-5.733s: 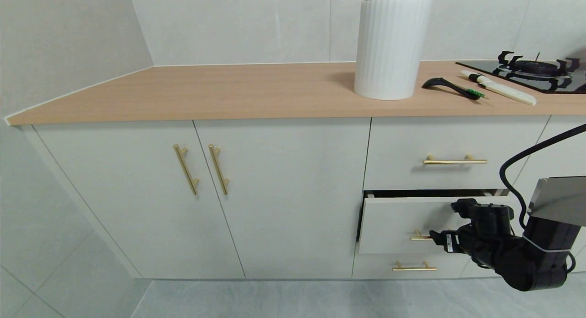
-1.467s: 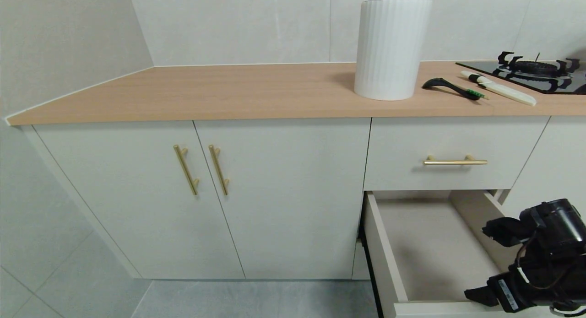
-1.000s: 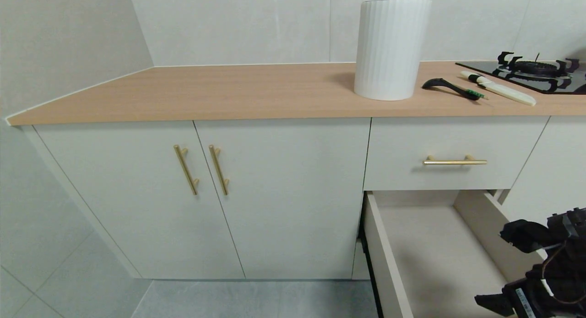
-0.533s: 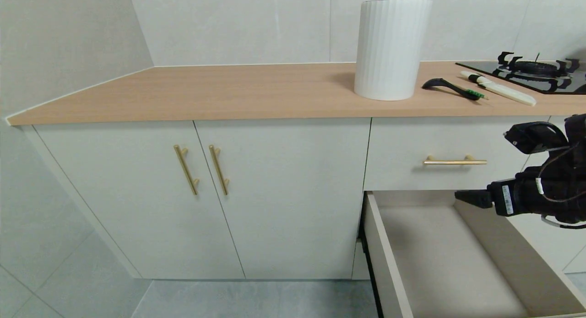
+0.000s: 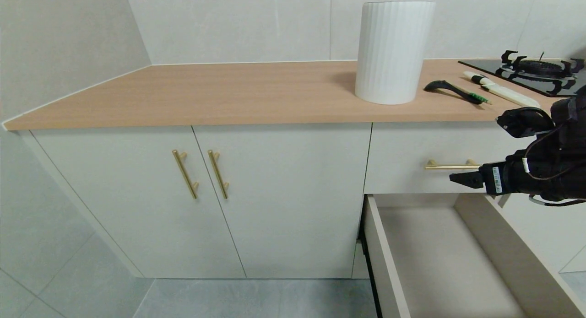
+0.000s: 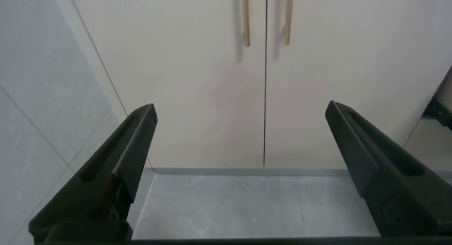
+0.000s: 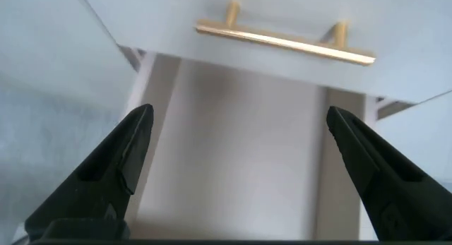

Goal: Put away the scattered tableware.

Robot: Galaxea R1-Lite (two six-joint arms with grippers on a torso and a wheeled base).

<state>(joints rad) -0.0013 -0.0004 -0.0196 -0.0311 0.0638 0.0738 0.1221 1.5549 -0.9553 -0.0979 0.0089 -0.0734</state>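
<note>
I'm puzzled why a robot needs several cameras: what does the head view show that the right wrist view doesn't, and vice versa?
Head view adds: the wooden countertop with a tall white ribbed container, black ladle-like utensil, white-bladed knife and black gas hob. Right wrist view adds: nothing new, just a close look between its spread black fingers. Both: the right end effector, the gold bar drawer handle and the open beige drawer.

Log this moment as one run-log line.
drawer: open | right gripper: open, above drawer | left gripper: open, facing cabinet doors | black utensil, white knife: on counter
</note>
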